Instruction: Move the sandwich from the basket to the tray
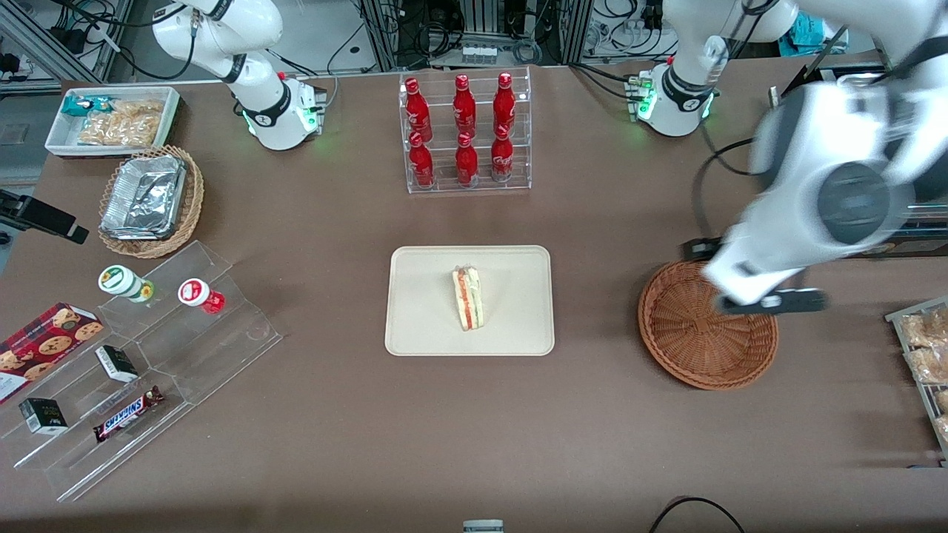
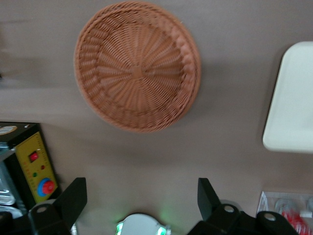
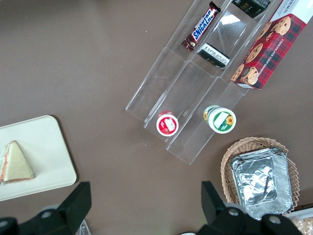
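The small triangular sandwich of pale bread with red and green filling stripes lies in the middle of the flat cream-beige rectangular plastic tray, at the centre of the front view. It rests on the tray surface with its striped cut side facing up to the camera. In the right wrist view the same sandwich shows its triangular bread face at the lower left of the frame, on the tray.

The round shallow reddish-brown woven wicker basket stands on the brown bench toward the working arm's end, well apart from the tray; nothing lies in it. In the left wrist view the basket is seen from above, and a corner of the tray is also visible.

The left gripper hangs above the basket rim, at the right of the front view. In the left wrist view the gripper has its jaws spread wide apart and they hold nothing.
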{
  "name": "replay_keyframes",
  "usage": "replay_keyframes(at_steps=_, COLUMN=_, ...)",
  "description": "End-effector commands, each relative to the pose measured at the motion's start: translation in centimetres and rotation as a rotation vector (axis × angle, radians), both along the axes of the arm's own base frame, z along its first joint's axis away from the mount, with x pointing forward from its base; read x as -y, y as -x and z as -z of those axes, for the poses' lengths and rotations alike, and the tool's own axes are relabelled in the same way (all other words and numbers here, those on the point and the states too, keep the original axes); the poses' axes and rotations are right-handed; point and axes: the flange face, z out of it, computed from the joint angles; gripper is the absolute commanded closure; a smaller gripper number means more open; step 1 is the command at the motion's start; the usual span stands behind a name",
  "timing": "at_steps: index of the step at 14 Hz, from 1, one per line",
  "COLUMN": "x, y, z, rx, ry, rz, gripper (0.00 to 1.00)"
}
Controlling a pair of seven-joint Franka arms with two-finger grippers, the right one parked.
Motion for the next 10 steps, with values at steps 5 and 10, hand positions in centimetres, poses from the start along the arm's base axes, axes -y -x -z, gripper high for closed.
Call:
replay_keyframes(at_steps=5, x=-0.8, y=6.6, z=-9.1, rx=0.050, ry=0.068, rz=0.077, gripper=0.00)
replay_keyframes(at_steps=10, x=-0.6, y=9.3, z=-8.9, rx=0.052, ry=0.031, rz=0.058, gripper=0.00)
